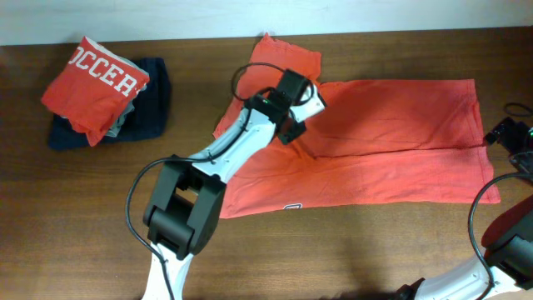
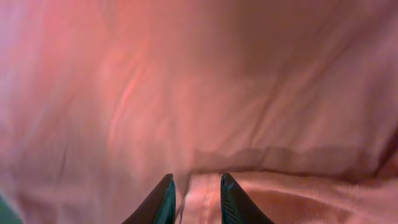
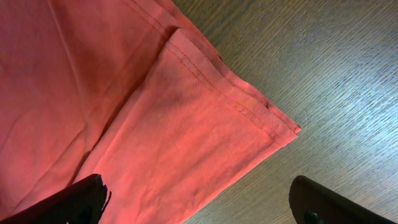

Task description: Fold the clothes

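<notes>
Left gripper (image 2: 196,186) sat low on the coral T-shirt (image 1: 391,142), jaws narrowly apart, grip unclear; right gripper (image 3: 199,199) hung by its right corner, jaws wide.

t-shirt (image 2: 199,87) blurred up close; right fingers (image 3: 329,202) cut off below.

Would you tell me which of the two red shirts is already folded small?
The lettered red shirt stacked on the navy garment; the other red shirt lies spread flat across the table.
</notes>
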Motion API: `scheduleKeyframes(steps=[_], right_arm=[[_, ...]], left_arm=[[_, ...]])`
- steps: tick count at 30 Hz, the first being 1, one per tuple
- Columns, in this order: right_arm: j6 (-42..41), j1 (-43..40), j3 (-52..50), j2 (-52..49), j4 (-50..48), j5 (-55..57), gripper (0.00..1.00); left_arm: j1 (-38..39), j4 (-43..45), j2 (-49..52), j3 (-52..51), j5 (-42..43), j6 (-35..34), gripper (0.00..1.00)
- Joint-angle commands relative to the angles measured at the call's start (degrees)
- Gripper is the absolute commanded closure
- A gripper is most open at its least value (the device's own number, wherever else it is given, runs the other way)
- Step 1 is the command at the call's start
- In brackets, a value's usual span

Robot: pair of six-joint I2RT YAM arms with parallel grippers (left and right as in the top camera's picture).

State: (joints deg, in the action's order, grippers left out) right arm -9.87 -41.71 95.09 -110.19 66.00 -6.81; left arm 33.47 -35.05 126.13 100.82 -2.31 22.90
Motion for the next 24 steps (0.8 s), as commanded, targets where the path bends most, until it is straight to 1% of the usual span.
scheduleKeyframes(steps=[1, 3, 5, 8, 10, 12, 16, 18, 19, 20, 22, 24], right_arm=[[0.42, -0.31, 0.81, 0.22, 0.02, -0.28, 0.01], [0.42, -0.31, 0.81, 0.22, 0.02, -0.28, 0.02], [0.42, -0.31, 0.81, 0.22, 0.02, -0.28, 0.02], [0.42, -0.31, 0.81, 0.22, 0.02, -0.28, 0.01], [0.42, -0.31, 0.81, 0.22, 0.00, -0.28, 0.01], [0.42, -0.31, 0.81, 0.22, 0.02, -0.28, 0.01], [0.42, -0.31, 0.81, 0.22, 0.00, -0.28, 0.01], [0.39, -0.31, 0.81, 0.22, -0.13, -0.33, 0.01], [0.42, -0.31, 0.81, 0.22, -0.48, -0.31, 0.01], [0.42, -0.31, 0.81, 0.22, -1.33, -0.31, 0.01], [0.44, -0.31, 0.81, 0.22, -3.32, -0.31, 0.01], [0.42, -0.31, 0.81, 0.22, -9.57, -0.37, 0.01]], left_arm=[[-5.35, -3.72, 0.28, 4.26, -0.39, -21.18, 0.73], [-8.94, -6.47, 0.17, 6.36, 1.42, -25.42, 0.69], [-12.76, -9.07, 0.17, 8.57, 6.08, -28.76, 0.62], [-18.05, -12.83, 0.17, 11.19, 11.72, -32.68, 0.55], [-22.71, -14.82, 0.17, 12.33, 13.51, -35.95, 0.53], [-25.73, -15.15, 0.17, 12.33, 13.51, -38.49, 0.53], [-29.11, -15.19, 0.17, 12.33, 13.53, -39.69, 0.53], [-29.53, -14.97, 0.17, 12.33, 13.51, -39.85, 0.45], [-29.53, -14.97, 0.17, 12.33, 13.49, -39.85, 0.38], [-29.51, -14.93, 0.17, 12.33, 13.49, -39.82, 0.24], [-29.49, -14.97, 0.17, 12.33, 13.46, -39.82, 0.01], [-29.51, -14.97, 0.20, 12.33, 13.49, -39.82, 0.01]])
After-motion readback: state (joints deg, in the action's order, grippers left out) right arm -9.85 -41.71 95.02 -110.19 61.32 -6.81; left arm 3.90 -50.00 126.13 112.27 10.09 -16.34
